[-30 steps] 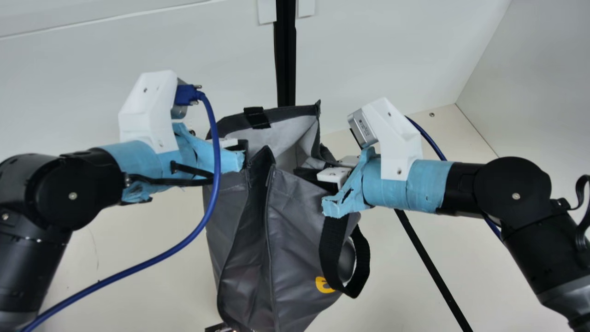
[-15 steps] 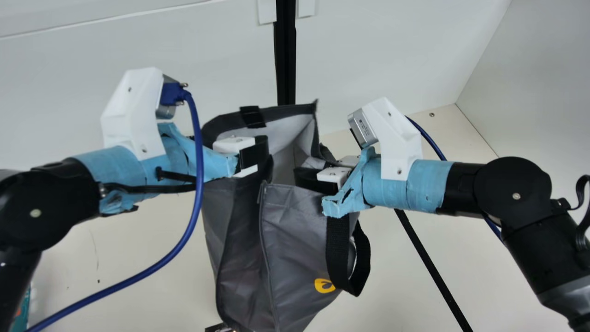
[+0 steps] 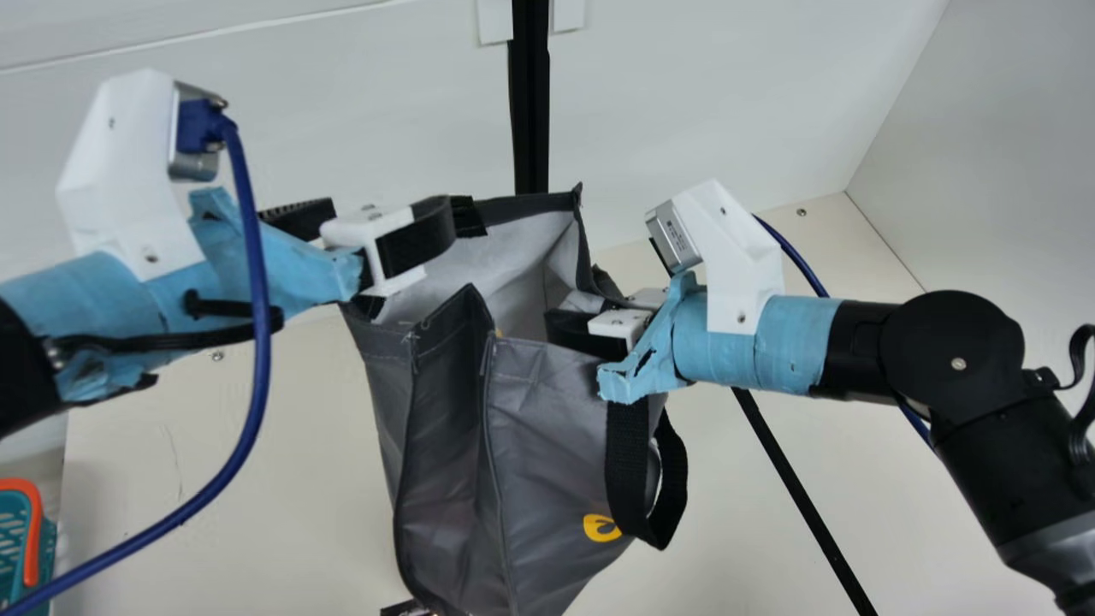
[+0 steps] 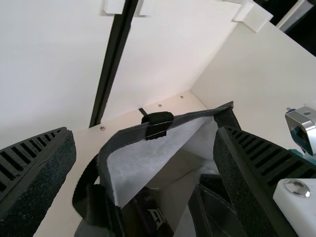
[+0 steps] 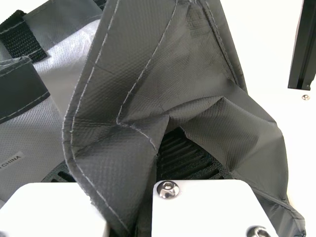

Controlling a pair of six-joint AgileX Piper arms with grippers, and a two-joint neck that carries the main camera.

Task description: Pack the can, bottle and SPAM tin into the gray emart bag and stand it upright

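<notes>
Over the cream table [image 3: 282, 530], steady the gray bag [image 3: 547, 411], pinched tight at four o'clock by the right gripper [image 3: 582, 314], easing the wide-open, empty left gripper [image 4: 144, 138] clear toward ten.

"CHINA" on a pale label [image 5: 12, 160] inside the gray bag [image 3: 547, 411]

The main view's lower edge cuts off the base of the gray emart bag [image 3: 547, 419] and most of a dark item [image 3: 400, 608] beside it. At the desk's [image 3: 222, 453] left edge, a teal basket [image 3: 34, 530] is cropped. A partly hidden dark container [image 4: 154, 217] inside could be can or bottle. Fabric covers much of the right claw [image 3: 569, 315].
</notes>
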